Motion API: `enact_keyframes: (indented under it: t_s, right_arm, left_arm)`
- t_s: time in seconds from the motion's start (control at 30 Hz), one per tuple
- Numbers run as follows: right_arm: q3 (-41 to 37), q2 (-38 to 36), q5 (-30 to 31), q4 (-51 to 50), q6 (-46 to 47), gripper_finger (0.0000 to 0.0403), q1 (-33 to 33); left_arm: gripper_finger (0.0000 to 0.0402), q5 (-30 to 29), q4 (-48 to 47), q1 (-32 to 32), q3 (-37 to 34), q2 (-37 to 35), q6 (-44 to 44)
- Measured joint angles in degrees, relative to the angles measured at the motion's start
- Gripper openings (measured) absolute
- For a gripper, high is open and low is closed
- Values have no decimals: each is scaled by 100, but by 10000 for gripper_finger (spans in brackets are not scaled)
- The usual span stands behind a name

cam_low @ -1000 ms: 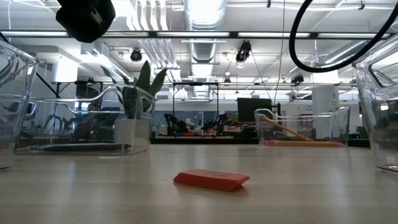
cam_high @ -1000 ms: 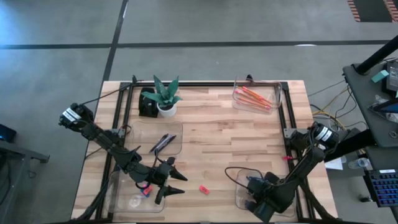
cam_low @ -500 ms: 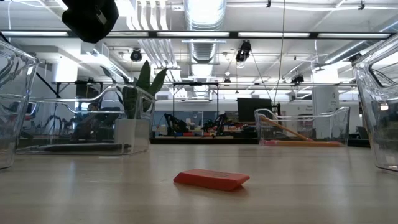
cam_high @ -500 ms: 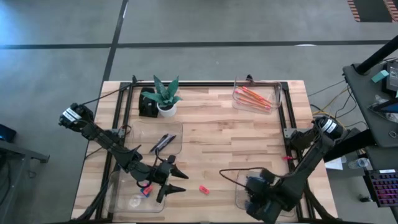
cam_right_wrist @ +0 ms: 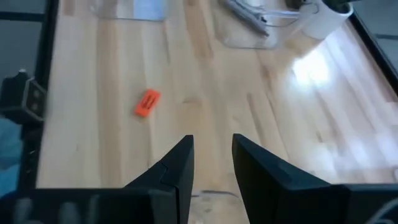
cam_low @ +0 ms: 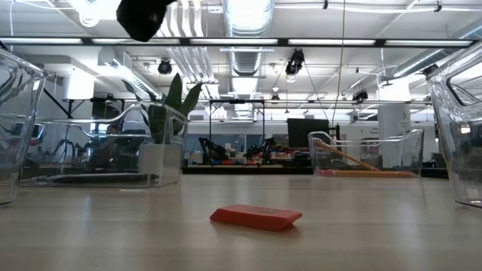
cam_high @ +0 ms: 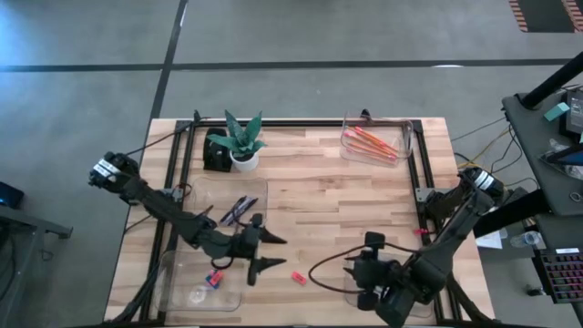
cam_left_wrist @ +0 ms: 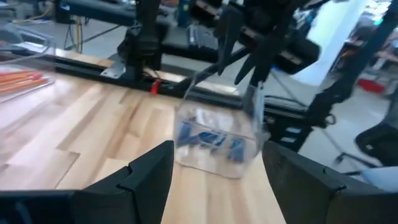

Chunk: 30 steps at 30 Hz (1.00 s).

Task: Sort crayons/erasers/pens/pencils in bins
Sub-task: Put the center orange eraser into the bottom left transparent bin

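A pink-orange eraser [cam_high: 298, 277] lies flat on the wood between the two near bins; it also shows in the low view [cam_low: 256, 217] and the right wrist view [cam_right_wrist: 147, 102]. My left gripper [cam_high: 271, 252] hovers open just left of it and a little farther back, fingers pointing to the table's right [cam_left_wrist: 211, 186]. My right gripper [cam_high: 355, 271] is open above the left rim of the near-right bin [cam_high: 383, 293], facing the eraser [cam_right_wrist: 213, 168]. That bin holds blue crayons [cam_left_wrist: 211, 138]. The near-left bin [cam_high: 187, 287] holds small erasers [cam_high: 216, 278]. Pencils [cam_high: 372, 142] lie in the far-right bin.
A bin with dark pens [cam_high: 239, 209] sits left of centre. A white pot with a green plant [cam_high: 239, 141] stands at the far left. A black frame rail [cam_high: 416, 173] runs along the table's sides. Bare wood lies in the middle [cam_high: 319, 210].
My left gripper has moved from over the near-left bin toward the table's right and a little toward the far edge, closing on the eraser while staying open. My right gripper has swung from over the near-right bin toward the table's left. The eraser has not moved.
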Motion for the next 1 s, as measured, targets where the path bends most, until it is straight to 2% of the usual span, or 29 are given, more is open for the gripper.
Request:
enact_keyframes:
  t_s: [0.27,0.53,0.7,1.0]
  right_arm:
    - [-194,0,89,-18,0,102,-34]
    - [-198,0,99,-467,355,102,-36]
    - [-211,1,99,-630,452,102,-36]
    - [-217,2,99,-719,525,102,-34]
  left_arm:
    - [233,62,-1199,237,1031,906,199]
    - [233,753,-2230,340,2067,1786,329]
    - [233,1231,-2735,461,2356,2207,341]
    - [233,2081,-2840,565,2389,2742,806]
